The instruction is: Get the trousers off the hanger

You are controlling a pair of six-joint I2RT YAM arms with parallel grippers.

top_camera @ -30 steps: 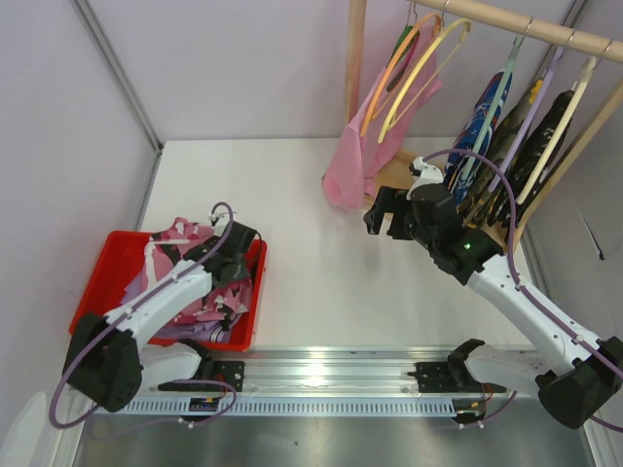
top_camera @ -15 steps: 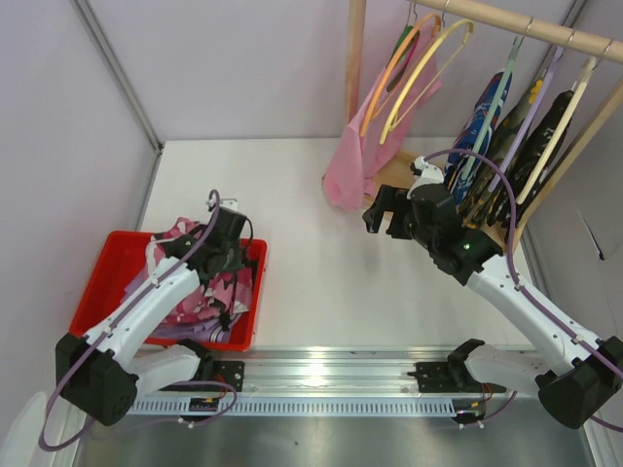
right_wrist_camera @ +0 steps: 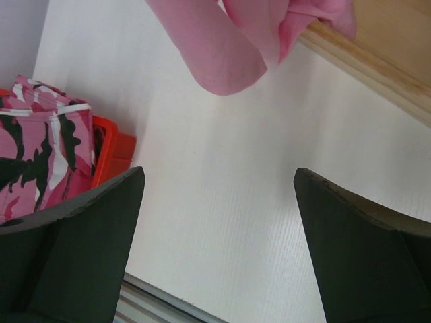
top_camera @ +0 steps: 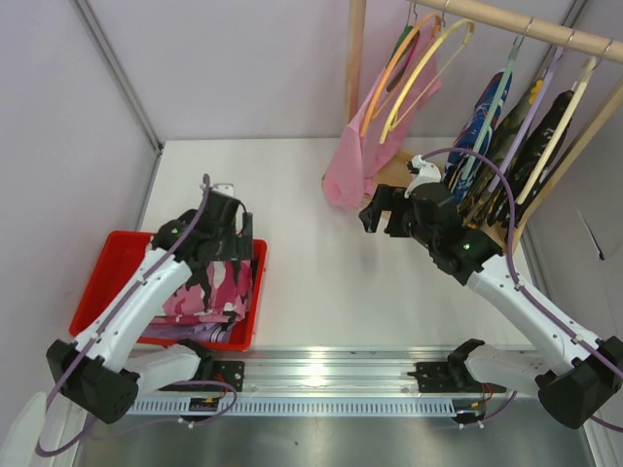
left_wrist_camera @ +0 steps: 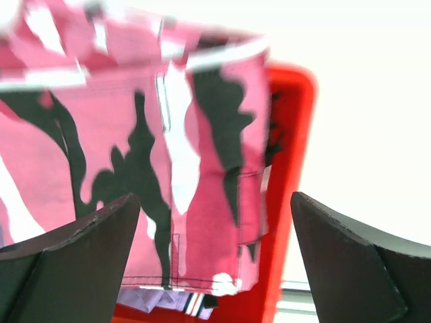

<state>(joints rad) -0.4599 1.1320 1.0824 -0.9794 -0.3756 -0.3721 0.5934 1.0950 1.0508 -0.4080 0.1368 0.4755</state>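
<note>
The pink camouflage trousers (top_camera: 209,287) lie in the red bin (top_camera: 97,282), apart from the hanger. My left gripper (top_camera: 224,235) hovers just above them, open, with nothing between its fingers. In the left wrist view the trousers (left_wrist_camera: 168,134) spread out below the left gripper (left_wrist_camera: 215,262), reaching to the bin's right wall (left_wrist_camera: 289,168). The yellow hanger (top_camera: 428,70) hangs bare on the wooden rail (top_camera: 526,27). My right gripper (top_camera: 382,218) is open over the table's middle, holding nothing. The right wrist view shows the trousers (right_wrist_camera: 40,155) at the far left, away from the right gripper (right_wrist_camera: 219,249).
A plain pink garment (top_camera: 362,146) hangs from an orange hanger (top_camera: 389,68) beside the yellow one; its hem (right_wrist_camera: 222,54) droops near the rack's wooden base (right_wrist_camera: 377,47). More hangers with dark clothes (top_camera: 516,136) crowd the rail's right. Lilac cloth (left_wrist_camera: 141,296) lies under the trousers.
My left gripper has opened, let go of the trousers and risen above the bin. The trousers now lie flatter in the bin. The right arm has hardly moved.
</note>
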